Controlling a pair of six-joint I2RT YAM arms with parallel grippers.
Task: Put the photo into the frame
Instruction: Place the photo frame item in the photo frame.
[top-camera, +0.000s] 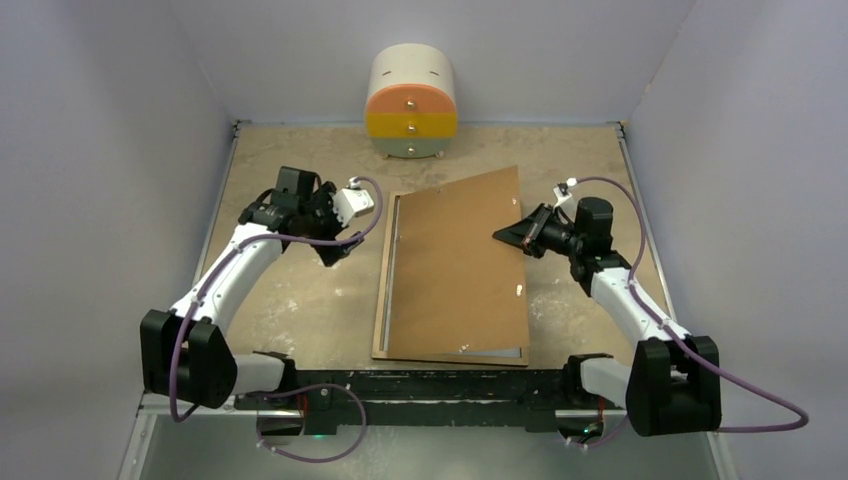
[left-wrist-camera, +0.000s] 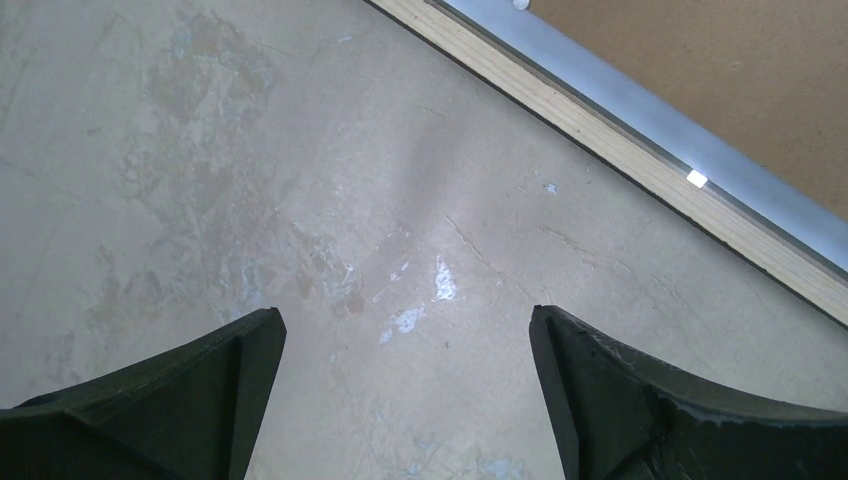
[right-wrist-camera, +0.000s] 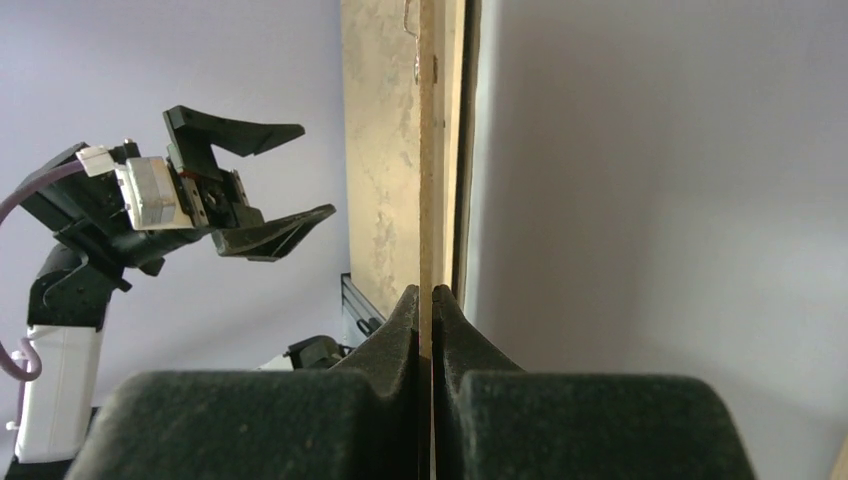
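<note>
**Backing board pinched, frame flat on the table**

The frame lies mid-table, light wood back upward. The right gripper is clenched on the right edge of the brown backing board, which tilts up over the frame. The left gripper hangs released, jaws wide, just left of the frame. I cannot make out the photo.

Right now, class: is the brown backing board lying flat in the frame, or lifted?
Lifted. The right pincer is shut on the backing board's edge, and its right side tilts up off the frame.
</note>
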